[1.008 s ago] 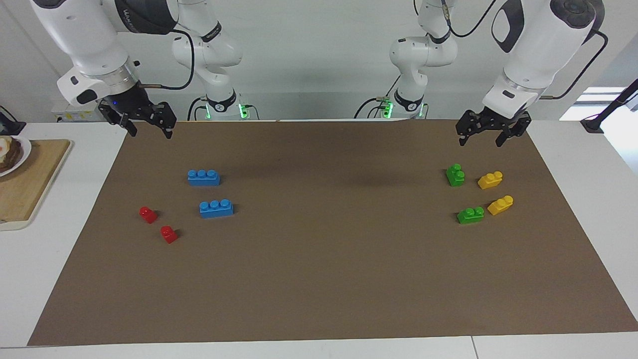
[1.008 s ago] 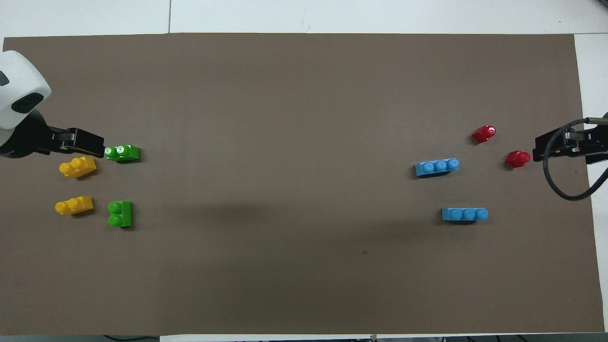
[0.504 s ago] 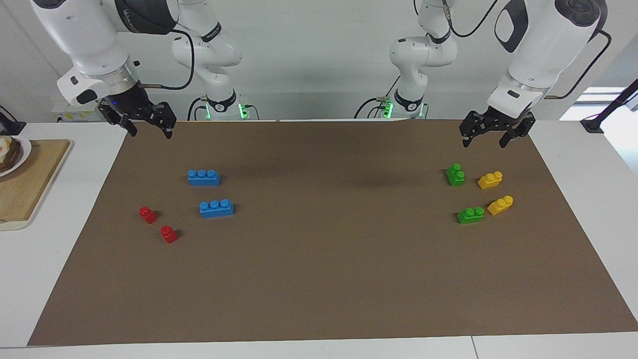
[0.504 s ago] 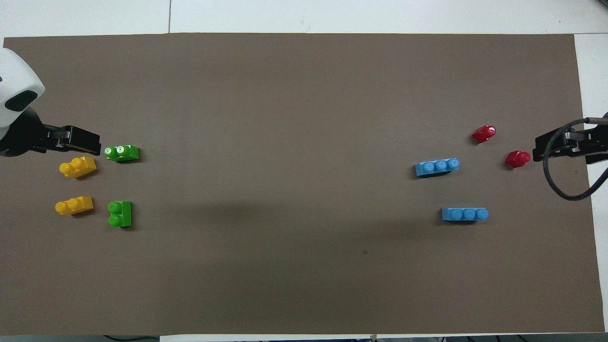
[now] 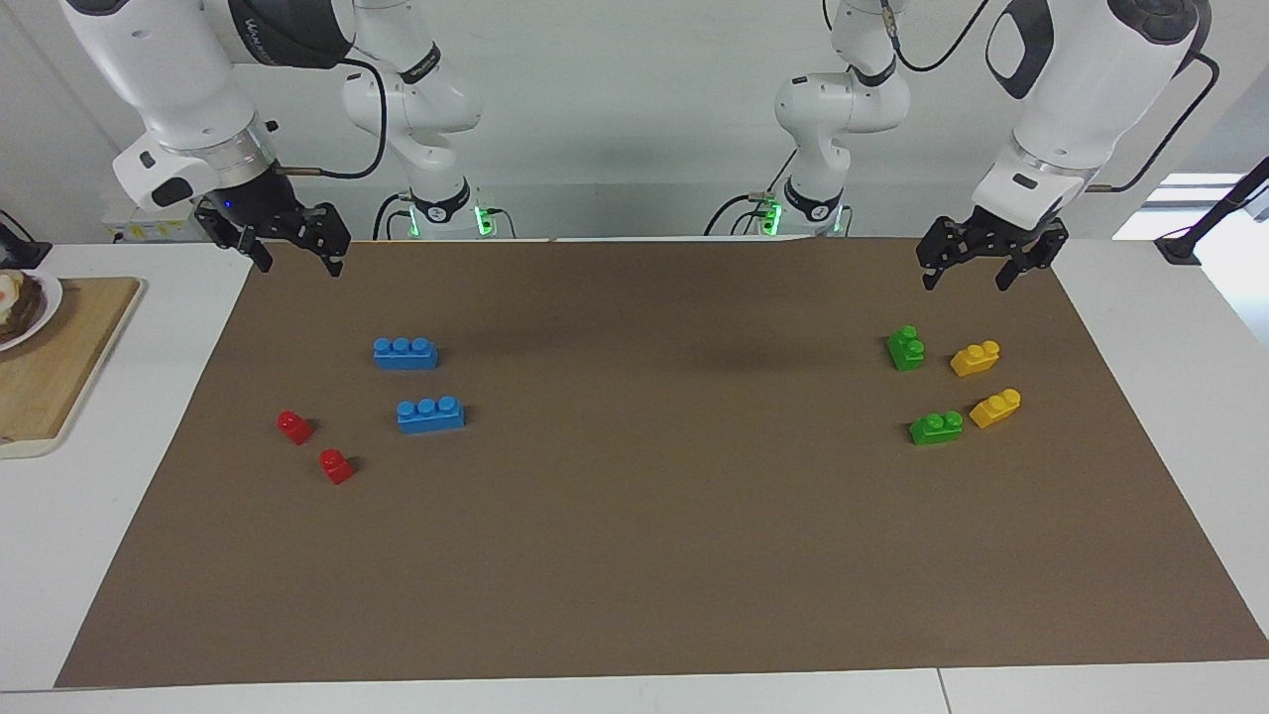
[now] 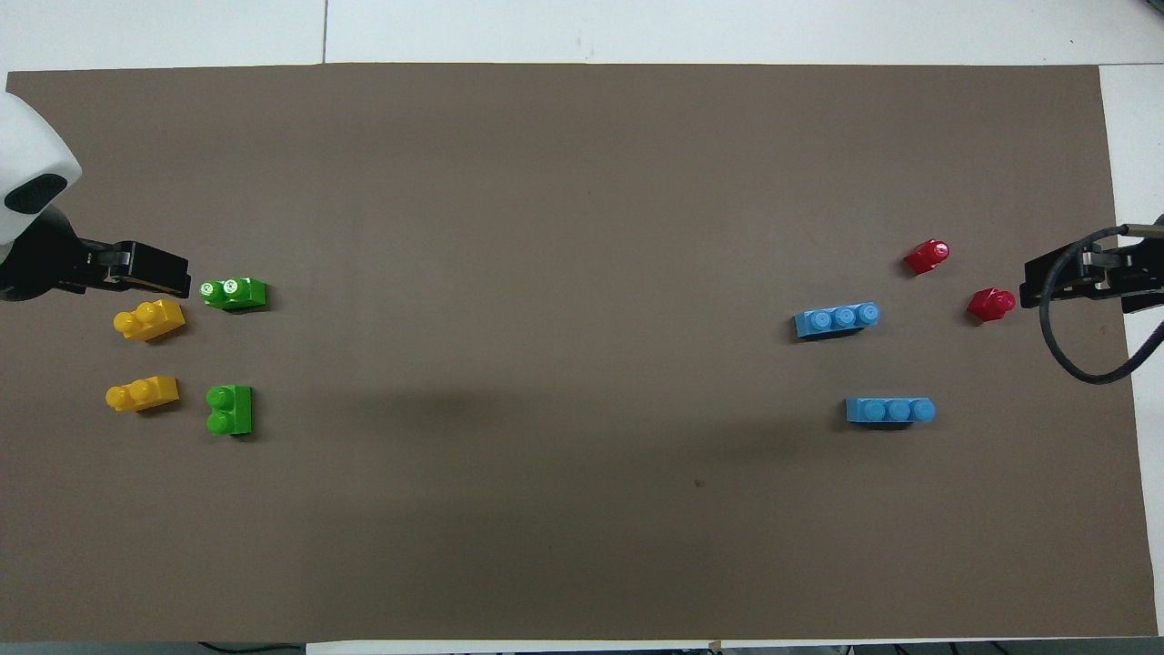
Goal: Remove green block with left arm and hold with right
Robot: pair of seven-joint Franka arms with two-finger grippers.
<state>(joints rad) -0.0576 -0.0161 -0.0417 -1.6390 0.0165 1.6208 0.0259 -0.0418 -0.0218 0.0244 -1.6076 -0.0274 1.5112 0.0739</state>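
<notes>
Read from the right arm's end of the surface (image 5: 634,684) toward the left arm's end, as in the facing view. A wooden board (image 5: 50,357) carrying a plate (image 5: 25,307) lies on the white margin beside the brown mat (image 5: 634,555). The right gripper (image 5: 288,248) hangs over the mat's corner nearest the robots, jaws apart and empty; over the last second it has not moved, so this arm waits. Next come two red blocks (image 5: 295,426), then two blue blocks (image 5: 405,353), all untouched.

At the left arm's end sit two green blocks and two yellow blocks (image 5: 976,358). The green block (image 5: 906,348) nearer the robots stands on the mat just beside one yellow block; the second green block (image 5: 936,427) lies farther from the robots, beside the other yellow block. The left gripper (image 5: 981,268) hovers over the mat's edge, jaws apart and empty. During the last second it has risen slightly and drifted toward the mat's corner, away from the green blocks; in the overhead view its tip (image 6: 150,268) has drawn back from the green block (image 6: 234,293) farther from the robots. Judged from this, no grasp has begun, and the approach looks like it is being re-aligned.

Writing: dark lettering on the right arm's black band (image 5: 273,35) is partly visible but not readable; the blocks bear no labels.
</notes>
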